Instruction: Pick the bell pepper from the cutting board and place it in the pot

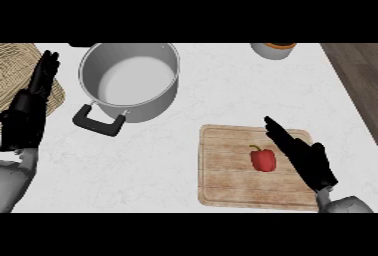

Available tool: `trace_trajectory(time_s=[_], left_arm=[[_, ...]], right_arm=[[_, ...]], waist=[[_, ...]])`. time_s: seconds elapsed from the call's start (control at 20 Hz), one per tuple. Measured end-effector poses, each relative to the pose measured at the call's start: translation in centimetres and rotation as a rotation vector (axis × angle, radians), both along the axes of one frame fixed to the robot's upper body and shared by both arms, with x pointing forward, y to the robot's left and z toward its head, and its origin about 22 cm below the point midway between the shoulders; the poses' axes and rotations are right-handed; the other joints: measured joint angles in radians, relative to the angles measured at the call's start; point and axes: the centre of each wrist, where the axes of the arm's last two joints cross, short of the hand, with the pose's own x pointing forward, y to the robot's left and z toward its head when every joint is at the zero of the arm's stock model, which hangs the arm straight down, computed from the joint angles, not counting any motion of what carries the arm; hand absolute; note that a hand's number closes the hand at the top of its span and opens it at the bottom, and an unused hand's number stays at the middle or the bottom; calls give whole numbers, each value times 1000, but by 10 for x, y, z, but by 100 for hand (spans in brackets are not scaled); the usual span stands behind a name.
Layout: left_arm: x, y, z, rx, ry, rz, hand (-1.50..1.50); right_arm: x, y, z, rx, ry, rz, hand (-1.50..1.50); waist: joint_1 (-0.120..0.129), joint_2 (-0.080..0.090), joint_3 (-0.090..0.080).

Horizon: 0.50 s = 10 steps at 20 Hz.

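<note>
Bell pepper (263, 160) – red, small, lay on cutting board (221, 170), lower right of frame. Judged light, stiff, glossy-slick; grasp across body, not stem. Right hand (306, 157) just beside, fingers straight. Left hand (29, 105) open, resting far left. Pot (130, 80) upper left – well apart.

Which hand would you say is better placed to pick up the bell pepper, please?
The right hand: it is open over the cutting board, just right of the bell pepper. The left hand rests open at the far left edge, beyond the pot.
</note>
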Motion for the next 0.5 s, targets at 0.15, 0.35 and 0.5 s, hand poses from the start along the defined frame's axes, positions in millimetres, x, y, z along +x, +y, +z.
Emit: trace_trajectory(time_s=[0.15,0.35,0.5], left_arm=[[-5,10,-17,-11,65,36,0],[-17,33,-47,-10,225,132,0],[-29,43,-68,-44,348,201,0]], right_arm=[[6,5,16,-58,-110,-72,150],[16,2,36,-250,-338,-210,150],[23,-19,54,-385,-561,-432,-150]], waist=[[12,8,26],[17,10,32],[-14,0,37]])
